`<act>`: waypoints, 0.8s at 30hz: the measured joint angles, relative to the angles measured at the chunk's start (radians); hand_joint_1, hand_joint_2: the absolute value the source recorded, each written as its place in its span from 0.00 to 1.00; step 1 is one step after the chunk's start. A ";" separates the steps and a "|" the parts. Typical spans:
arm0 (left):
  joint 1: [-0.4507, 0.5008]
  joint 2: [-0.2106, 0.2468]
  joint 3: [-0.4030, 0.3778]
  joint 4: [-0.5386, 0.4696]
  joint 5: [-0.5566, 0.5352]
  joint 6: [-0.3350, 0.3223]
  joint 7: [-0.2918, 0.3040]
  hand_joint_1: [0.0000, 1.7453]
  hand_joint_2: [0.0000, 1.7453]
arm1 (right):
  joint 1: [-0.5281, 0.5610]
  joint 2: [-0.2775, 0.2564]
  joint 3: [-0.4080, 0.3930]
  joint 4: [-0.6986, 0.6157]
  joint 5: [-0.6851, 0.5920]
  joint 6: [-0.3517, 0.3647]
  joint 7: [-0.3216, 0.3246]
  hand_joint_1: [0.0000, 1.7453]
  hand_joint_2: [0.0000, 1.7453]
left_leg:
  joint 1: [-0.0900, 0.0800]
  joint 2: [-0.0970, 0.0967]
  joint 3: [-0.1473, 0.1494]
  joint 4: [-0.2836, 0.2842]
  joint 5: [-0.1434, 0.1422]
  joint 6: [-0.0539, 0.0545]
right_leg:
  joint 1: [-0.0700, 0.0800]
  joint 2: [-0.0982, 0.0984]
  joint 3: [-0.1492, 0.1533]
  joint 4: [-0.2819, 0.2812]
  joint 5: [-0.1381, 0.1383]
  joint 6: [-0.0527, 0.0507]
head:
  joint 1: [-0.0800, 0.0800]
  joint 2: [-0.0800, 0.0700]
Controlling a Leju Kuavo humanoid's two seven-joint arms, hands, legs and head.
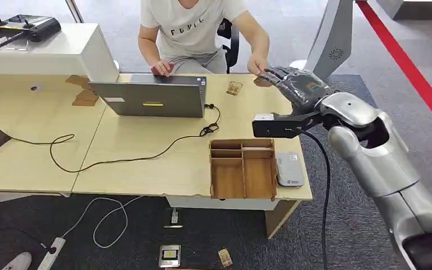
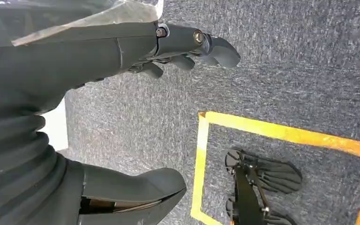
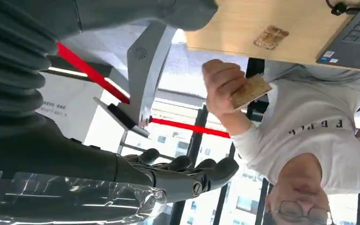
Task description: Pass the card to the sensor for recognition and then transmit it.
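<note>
While the right robot hand (image 1: pixel 297 84) reaches out over the far right corner of the worktop (image 1: pixel 163 163), you see its fingers spread and holding nothing, close to a seated person's hand (image 1: pixel 257 64) at that same corner. The head view hides what that person's hand holds; your right wrist view settles it: the person's hand pinches a tan card (image 3: pixel 250 90), lifted clear of the worktop and apart from the robot's fingers (image 3: pixel 201 171), which lie extended and empty.

From the head view you also get the worktop's layout: a grey laptop (image 1: pixel 154 97) in front of the person, with a black cable (image 1: pixel 129 157) trailing from it across the wood, a wooden compartment tray (image 1: pixel 243 169) at the near edge, and a small grey card reader (image 1: pixel 289 169) just beside the tray on its right. Another card-like piece (image 1: pixel 234 88) lies on the worktop near the laptop's right side; the right wrist view shows it (image 3: pixel 272 36) too, flat on the wood.

Your left wrist view looks down at grey carpet (image 2: pixel 286 65) marked with yellow tape (image 2: pixel 281 133). There the left robot hand (image 2: pixel 187 47) hangs with fingers loosely extended and apart from the thumb, gripping nothing.
</note>
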 joint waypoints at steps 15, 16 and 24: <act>-0.002 -0.004 -0.007 0.000 0.007 0.006 0.015 0.00 1.00 | -0.121 -0.052 -0.032 0.266 0.044 -0.253 -0.089 0.00 0.00 | -0.001 -0.002 -0.001 0.000 0.000 0.001 | -0.001 -0.003 0.000 -0.001 0.000 0.001 | 0.000 0.000; 0.001 -0.005 -0.010 0.000 0.008 0.006 0.018 0.00 1.00 | -0.130 -0.065 -0.039 0.310 0.043 -0.274 -0.098 0.00 0.00 | -0.001 -0.003 -0.001 0.000 0.000 0.001 | -0.001 -0.004 0.000 -0.001 0.000 0.001 | 0.001 0.000; 0.007 -0.022 -0.021 0.000 0.033 0.051 0.035 0.00 1.00 | -0.080 -0.219 -0.094 0.679 -0.054 -0.444 -0.084 0.00 0.00 | -0.001 -0.009 -0.001 0.002 -0.002 0.004 | -0.001 -0.011 0.005 -0.004 -0.004 0.005 | 0.000 0.000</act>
